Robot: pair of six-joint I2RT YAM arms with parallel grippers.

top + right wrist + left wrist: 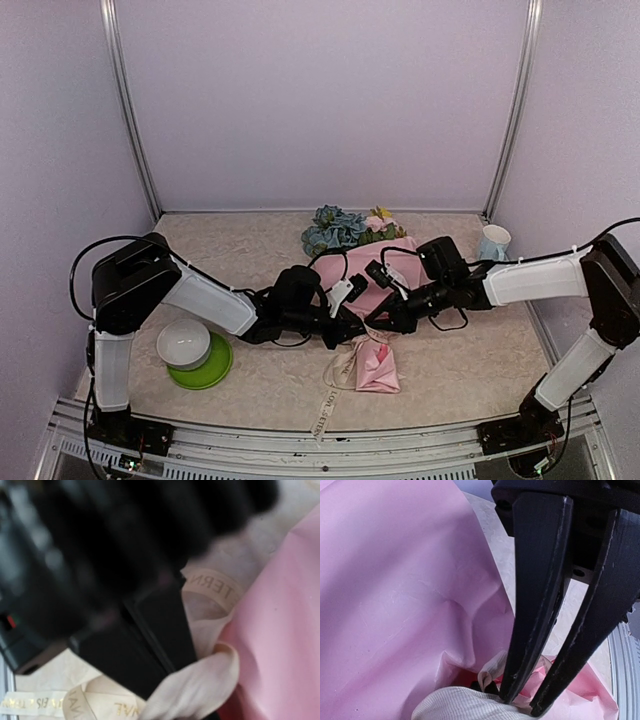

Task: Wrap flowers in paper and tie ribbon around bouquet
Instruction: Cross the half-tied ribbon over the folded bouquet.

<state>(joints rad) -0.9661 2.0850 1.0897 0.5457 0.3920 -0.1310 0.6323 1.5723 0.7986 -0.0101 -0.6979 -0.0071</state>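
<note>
the bouquet (385, 272) lies on the bench (480, 365); at its near neck the ribbon (336, 382) is pinched by the clenched left gripper (522, 707). the state of the right gripper (380, 320) cannot be told. the loop could be undone by a slip.

Soft, even light, faint shadows; crisp top view; heavy close-range blur across right wrist view.

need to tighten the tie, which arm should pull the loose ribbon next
Right, probably. The left jaws are shut on the ribbon at the narrow end of the paper, anchoring it; the right jaws sit among loose loops.
</note>
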